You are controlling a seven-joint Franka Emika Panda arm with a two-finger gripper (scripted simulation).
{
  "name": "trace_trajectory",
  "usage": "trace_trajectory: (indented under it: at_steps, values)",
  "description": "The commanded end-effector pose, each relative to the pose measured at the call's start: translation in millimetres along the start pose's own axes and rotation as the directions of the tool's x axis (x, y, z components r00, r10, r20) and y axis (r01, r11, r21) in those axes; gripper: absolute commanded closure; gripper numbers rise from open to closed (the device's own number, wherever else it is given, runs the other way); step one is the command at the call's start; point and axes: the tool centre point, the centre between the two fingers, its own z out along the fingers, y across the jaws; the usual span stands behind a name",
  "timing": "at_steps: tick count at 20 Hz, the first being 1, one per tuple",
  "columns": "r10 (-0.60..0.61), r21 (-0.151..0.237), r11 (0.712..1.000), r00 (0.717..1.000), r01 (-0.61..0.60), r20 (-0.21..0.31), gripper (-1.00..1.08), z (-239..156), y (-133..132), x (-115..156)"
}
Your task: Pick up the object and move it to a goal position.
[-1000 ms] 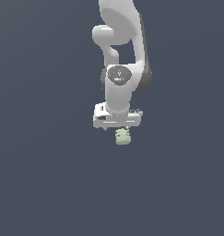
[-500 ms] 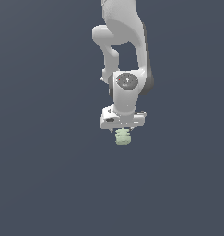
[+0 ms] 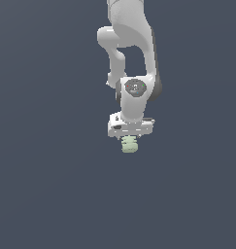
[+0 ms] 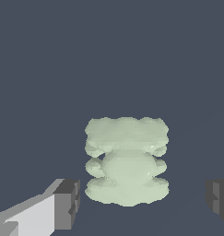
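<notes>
The object (image 3: pixel 129 145) is a small pale green, lumpy, ridged blob on the dark grey floor. It sits just under the white hand in the exterior view. In the wrist view the object (image 4: pixel 127 159) lies between my two dark fingertips (image 4: pixel 67 203), with a gap on each side. My gripper (image 3: pixel 130 137) is open and straddles the object without touching it. The fingers are barely visible in the exterior view, hidden behind the hand and the blob.
The floor (image 3: pixel 51 194) is a plain dark grey surface on all sides. The white arm (image 3: pixel 131 48) rises above the hand towards the top of the exterior view. Nothing else shows.
The hand has shifted slightly to the exterior view's right and a little lower, centring over the object. The object has not moved.
</notes>
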Motion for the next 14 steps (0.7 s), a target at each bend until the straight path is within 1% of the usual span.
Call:
trace_trajectory:
  at_steps: [1,9,14]
  values:
    - [0.0,0.0,1.0,1.0,0.0,0.001,-0.92,6,0,0]
    - [-0.001,0.0,1.0,1.0,0.001,0.0,-0.92,42,0,-2]
    - [-0.001,0.0,1.0,1.0,0.001,0.0,-0.92,48,0,-1]
